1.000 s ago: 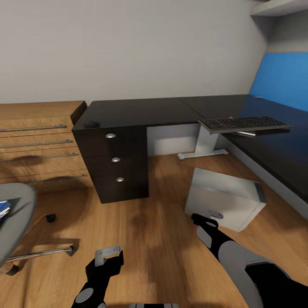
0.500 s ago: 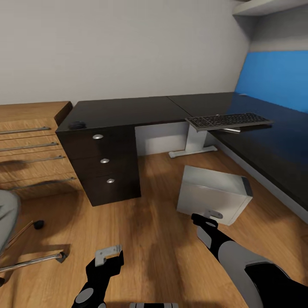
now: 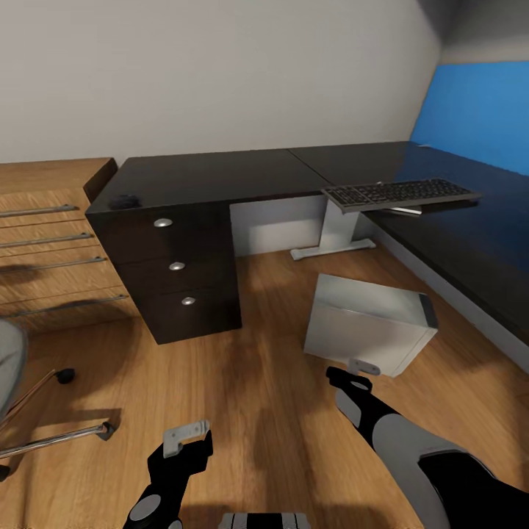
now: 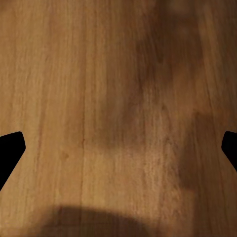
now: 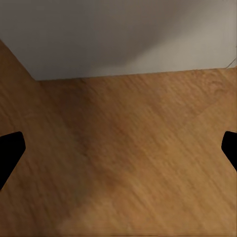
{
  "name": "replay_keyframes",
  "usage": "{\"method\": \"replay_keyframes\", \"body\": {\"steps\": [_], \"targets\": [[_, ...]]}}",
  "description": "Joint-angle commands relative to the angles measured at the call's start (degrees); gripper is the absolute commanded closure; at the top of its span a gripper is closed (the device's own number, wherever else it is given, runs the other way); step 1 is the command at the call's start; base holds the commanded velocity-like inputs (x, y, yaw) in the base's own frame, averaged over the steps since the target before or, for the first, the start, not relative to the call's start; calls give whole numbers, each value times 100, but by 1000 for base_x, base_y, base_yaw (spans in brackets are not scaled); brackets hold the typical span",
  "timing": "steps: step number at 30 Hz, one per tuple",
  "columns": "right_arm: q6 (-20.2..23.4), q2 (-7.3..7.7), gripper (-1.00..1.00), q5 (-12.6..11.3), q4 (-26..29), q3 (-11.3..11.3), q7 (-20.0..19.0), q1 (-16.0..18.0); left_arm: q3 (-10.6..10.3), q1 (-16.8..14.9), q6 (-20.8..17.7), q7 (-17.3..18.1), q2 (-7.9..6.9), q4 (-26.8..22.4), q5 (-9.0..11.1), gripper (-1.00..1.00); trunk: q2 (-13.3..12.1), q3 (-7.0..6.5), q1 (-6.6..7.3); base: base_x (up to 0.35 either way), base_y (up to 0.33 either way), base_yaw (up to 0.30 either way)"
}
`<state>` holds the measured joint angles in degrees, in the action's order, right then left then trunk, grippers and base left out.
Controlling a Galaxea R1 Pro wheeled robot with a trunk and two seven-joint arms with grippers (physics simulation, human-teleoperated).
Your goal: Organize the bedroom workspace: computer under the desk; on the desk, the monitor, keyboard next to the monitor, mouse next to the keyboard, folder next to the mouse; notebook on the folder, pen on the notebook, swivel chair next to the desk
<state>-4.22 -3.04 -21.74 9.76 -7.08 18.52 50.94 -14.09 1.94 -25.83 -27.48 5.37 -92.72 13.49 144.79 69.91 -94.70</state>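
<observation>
The black L-shaped desk [image 3: 220, 176] runs along the back wall and down the right side. The black keyboard [image 3: 400, 195] lies at its inner corner, overhanging the edge. The small black mouse [image 3: 125, 200] sits on the desk's left front corner, above the drawer unit [image 3: 176, 272]. On the floor in the angle of the L rests the light grey computer [image 3: 367, 327], out from beneath the top. At the left edge are the swivel chair's grey seat [image 3: 9, 360] and chrome base [image 3: 59, 437]. My left gripper [image 3: 185, 437] [image 4: 118, 148] is open over bare floor. My right gripper [image 3: 353, 371] [image 5: 118, 148] is open, just short of the computer's grey side [image 5: 118, 34].
A light wooden dresser [image 3: 51, 235] with long metal handles stands left of the desk. A blue wall panel [image 3: 477, 110] runs behind the desk's right wing. A white desk leg [image 3: 334, 235] stands under the inner corner. Wooden floor [image 3: 257, 382] spreads between me and the desk.
The camera has swung to the right, so the chair has slid toward the left edge of the picture. Both arms hold the same pose and both grippers stay open.
</observation>
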Motion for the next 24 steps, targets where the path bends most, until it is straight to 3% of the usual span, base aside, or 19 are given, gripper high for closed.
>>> {"method": "replay_keyframes", "body": {"steps": [1, 9, 15, 24], "targets": [[-26, -3, -100, -40, -17, -51, 22, 3, -6, -1, -10, -47, -1, -9, 57, -100, 2, 4, 1, 0, 0, 0], [-20, -35, -100, 220, -47, -44, 28, 3, -14, -1, -3, -48, -5, -9, 51, -100, 2, 4, 1, 0, 0, 0], [-21, -38, -100, 257, -51, -41, 29, 3, -15, -1, 5, -50, -15, -9, 49, -100, 2, 4, 1, 28, 0, 0], [-26, -39, -100, 269, -53, -40, 29, 3, -28, -1, 12, -52, -18, -9, 49, -100, 2, 4, 1, 229, 0, 0]]}}
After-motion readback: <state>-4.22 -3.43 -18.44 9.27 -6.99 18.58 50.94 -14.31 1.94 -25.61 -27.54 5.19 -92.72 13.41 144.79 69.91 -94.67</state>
